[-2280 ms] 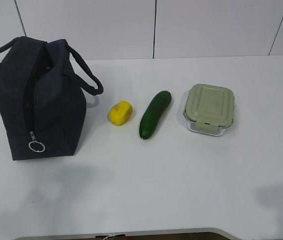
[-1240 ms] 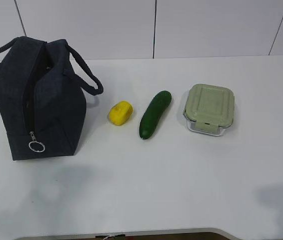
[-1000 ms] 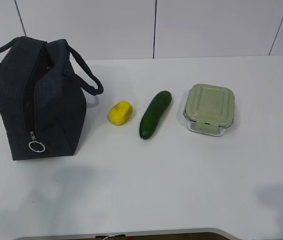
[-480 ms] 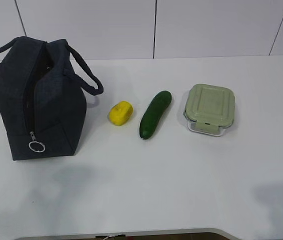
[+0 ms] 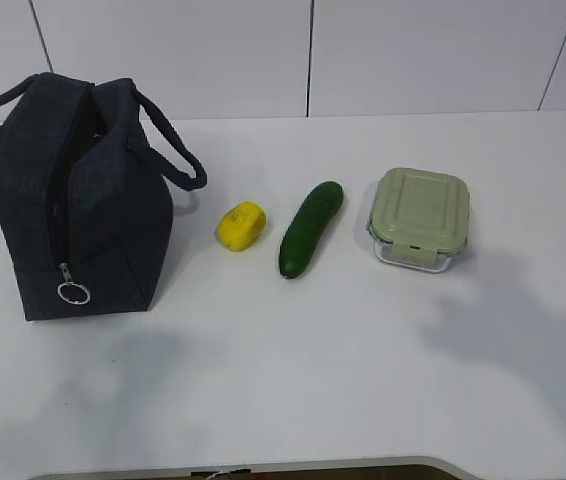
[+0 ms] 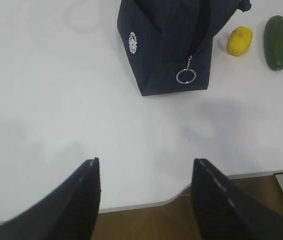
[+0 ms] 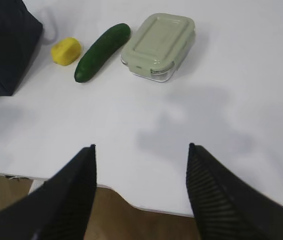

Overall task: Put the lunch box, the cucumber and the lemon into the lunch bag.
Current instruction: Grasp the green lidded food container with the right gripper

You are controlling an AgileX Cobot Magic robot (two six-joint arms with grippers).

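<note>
The navy lunch bag (image 5: pixel 78 195) stands at the left of the white table, its zipper ring pull (image 5: pixel 73 292) hanging at the front. The yellow lemon (image 5: pixel 241 225), the dark green cucumber (image 5: pixel 310 228) and the lunch box (image 5: pixel 420 217) with its pale green lid lie in a row to its right. My left gripper (image 6: pixel 145 162) is open and empty above the table's front edge, the bag (image 6: pixel 174 45) ahead of it. My right gripper (image 7: pixel 140 147) is open and empty, with the lunch box (image 7: pixel 159 46), cucumber (image 7: pixel 101 51) and lemon (image 7: pixel 65 51) ahead. Neither gripper shows in the exterior view.
The white table (image 5: pixel 293 370) ends at a white panelled wall behind. Its rounded front edge (image 6: pixel 181 192) lies under both grippers, with brown floor below. A grey shadow (image 5: pixel 523 340) lies on the table at the right.
The objects have not moved. The shadow at the table's right has grown and spread up towards the lunch box.
</note>
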